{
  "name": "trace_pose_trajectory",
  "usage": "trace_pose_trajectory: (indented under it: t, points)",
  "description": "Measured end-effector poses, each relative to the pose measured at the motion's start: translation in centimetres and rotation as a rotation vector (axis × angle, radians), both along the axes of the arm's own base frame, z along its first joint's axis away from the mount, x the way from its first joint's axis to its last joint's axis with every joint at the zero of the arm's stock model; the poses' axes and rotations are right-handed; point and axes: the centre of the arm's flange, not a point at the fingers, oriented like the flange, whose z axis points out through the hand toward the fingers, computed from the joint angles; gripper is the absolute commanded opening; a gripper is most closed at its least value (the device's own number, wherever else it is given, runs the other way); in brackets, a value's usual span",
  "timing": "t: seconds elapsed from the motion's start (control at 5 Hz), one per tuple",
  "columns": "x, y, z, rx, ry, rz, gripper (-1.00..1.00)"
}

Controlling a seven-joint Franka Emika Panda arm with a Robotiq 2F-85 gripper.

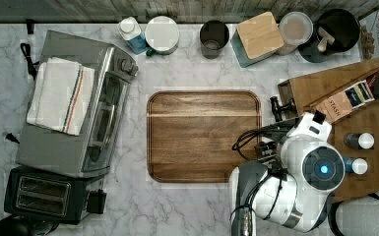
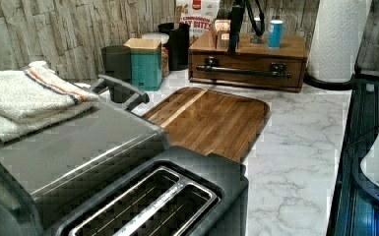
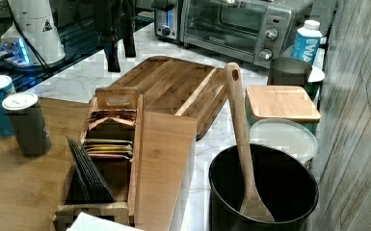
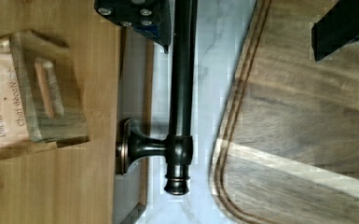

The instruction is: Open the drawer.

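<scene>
The drawer (image 2: 246, 63) is the brown wooden front of a box at the back of the left view, and it looks flush with the box. Its long black bar handle (image 2: 243, 72) (image 4: 182, 93) sits on two posts. My gripper (image 4: 238, 44) is open and hangs just above the handle. In the wrist view the bar runs between the two black fingers, close beside one finger (image 4: 135, 14) and far from the other (image 4: 340, 28). The left view shows the gripper (image 2: 235, 42) in front of the box top. The right view shows the gripper (image 3: 120, 57) over the counter.
A wooden cutting board (image 1: 204, 135) lies on the marble counter right in front of the drawer. The box top (image 1: 369, 123) carries a tea-bag holder (image 3: 111, 139) and two cans (image 3: 26, 122). A toaster oven (image 1: 74, 103) and toaster (image 1: 49, 194) stand at the top view's left. Jars line the back wall.
</scene>
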Motion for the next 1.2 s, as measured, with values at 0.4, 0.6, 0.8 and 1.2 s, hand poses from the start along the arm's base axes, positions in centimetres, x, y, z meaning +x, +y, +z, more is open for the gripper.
trace_pose_trajectory:
  t: [0.4,0.6,0.8,1.2]
  points:
    - [-0.4,-0.5,-3.1,-0.004,0.032,-0.012,1.00]
    - [-0.1,-0.7,-5.0,-0.007,0.040,-0.019,1.00]
    - [-0.2,-0.7,-7.3,-0.007,0.089,-0.020,1.00]
    - [-0.2,-1.1,-9.1,-0.010,0.050,0.001,1.00]
